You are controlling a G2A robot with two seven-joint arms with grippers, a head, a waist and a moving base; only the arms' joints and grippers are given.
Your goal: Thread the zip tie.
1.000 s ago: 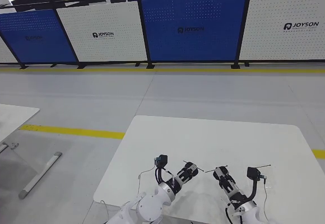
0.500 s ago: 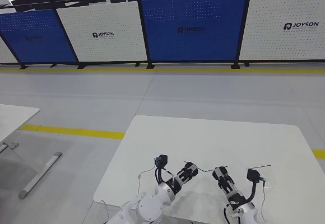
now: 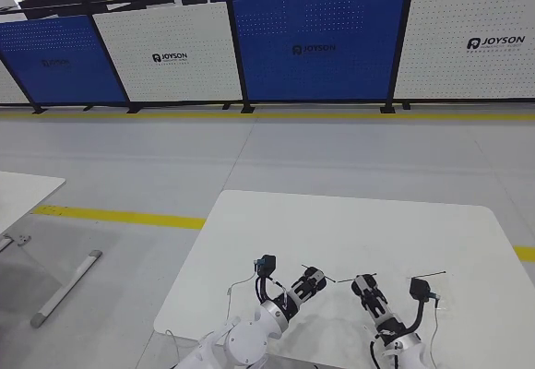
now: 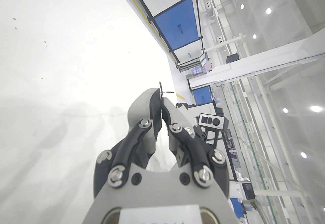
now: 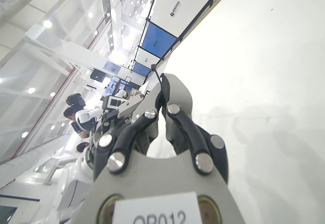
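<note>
Left wrist view — zip tie (image 4: 161,87) pinched between clenched left jaws; right jaws likewise.

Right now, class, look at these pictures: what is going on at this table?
A two-armed robot holds two black zip ties above a white table. The left gripper is shut on one and the right gripper on the other. The grippers are close together, facing each other. Whether the tip has entered the head cannot be told.
</note>
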